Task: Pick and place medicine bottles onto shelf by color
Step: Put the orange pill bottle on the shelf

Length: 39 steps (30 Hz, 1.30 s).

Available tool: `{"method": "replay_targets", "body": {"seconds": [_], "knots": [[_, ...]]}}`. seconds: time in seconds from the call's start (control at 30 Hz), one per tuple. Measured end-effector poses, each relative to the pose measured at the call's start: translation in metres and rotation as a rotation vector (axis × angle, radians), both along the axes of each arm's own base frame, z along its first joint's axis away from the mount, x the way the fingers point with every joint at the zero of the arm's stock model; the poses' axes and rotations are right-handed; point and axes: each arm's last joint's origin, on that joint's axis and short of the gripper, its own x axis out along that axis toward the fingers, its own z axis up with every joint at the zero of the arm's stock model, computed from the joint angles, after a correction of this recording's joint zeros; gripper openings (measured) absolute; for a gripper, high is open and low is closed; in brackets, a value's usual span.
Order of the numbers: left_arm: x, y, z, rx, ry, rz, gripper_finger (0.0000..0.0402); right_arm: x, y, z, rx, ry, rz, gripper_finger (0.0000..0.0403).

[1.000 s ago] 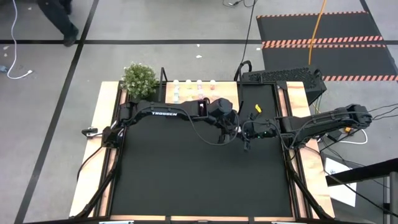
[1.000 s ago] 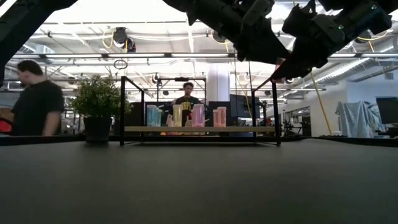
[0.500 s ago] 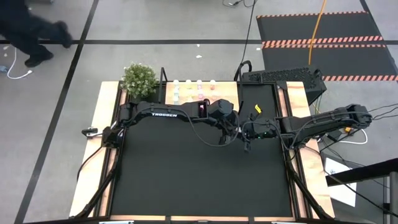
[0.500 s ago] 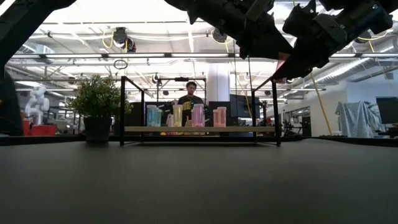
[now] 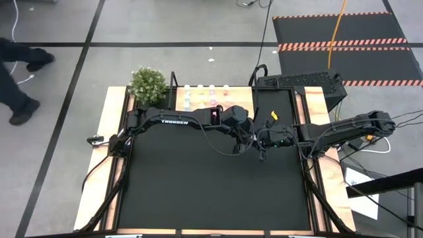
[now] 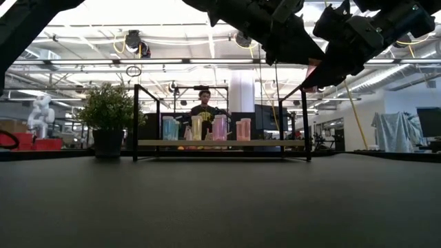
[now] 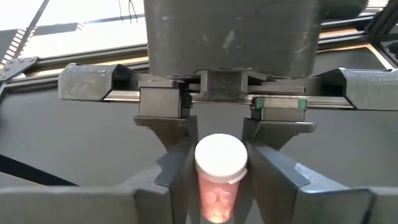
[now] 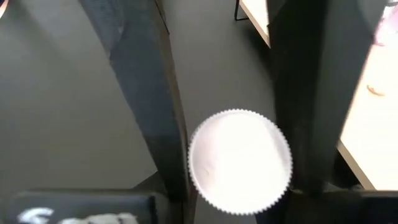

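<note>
No shift: white-capped pink bottle (image 7: 217,177)

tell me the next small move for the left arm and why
Probably carry the pink bottle back toward the shelf and line it up with the pink bottle already standing there. The left gripper is shut on it above the mat, just in front of the shelf, beside the right gripper.

Readable text: one item only. White lettering "TROSSEN" on the left arm's dark upper link (image 5: 173,120), high view, well back from the left gripper (image 5: 250,143), toward that arm's base. Nothing legible on the pink medicine bottle (image 7: 219,177) between that gripper's fingers. No other labels, numbers or signs readable.
</note>
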Motion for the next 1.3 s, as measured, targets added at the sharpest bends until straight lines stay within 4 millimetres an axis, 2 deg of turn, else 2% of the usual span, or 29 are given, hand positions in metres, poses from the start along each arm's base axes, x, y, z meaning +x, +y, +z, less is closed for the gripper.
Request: {"method": "replay_targets", "body": {"seconds": [0.13,0.33,0.47,0.63,0.77,0.9,1.1,1.3], "knots": [[0.0,0.0,0.0,0.0,0.0,-0.001,0.0127,0.0,0.0,0.0,0.0,0.0,-0.001,0.0105],[0.0,0.004,0.0,0.001,-0.005,0.012,0.0136,-0.001,-0.002,0.0,-0.033,0.005,-0.059,0.011],[0.0,0.014,0.001,-0.046,-0.003,0.068,0.0137,-0.003,-0.004,0.0,-0.079,0.009,-0.124,0.0139],[-0.005,0.035,0.006,-0.143,0.0,0.185,0.0122,-0.008,-0.007,0.007,-0.122,-0.032,-0.212,0.0195],[-0.014,0.046,0.026,-0.161,-0.051,0.224,0.0118,-0.014,-0.01,0.013,-0.161,-0.07,-0.31,0.0238],[-0.022,0.055,0.046,-0.169,-0.111,0.245,0.0124,-0.018,-0.012,0.021,-0.161,-0.124,-0.345,0.0254],[-0.034,0.066,0.08,-0.238,-0.26,0.303,0.0124,-0.028,-0.013,0.044,-0.129,-0.316,-0.399,0.0239],[-0.037,0.074,0.096,-0.342,-0.372,0.326,0.0125,-0.033,-0.014,0.067,-0.179,-0.483,-0.375,0.021]]}}
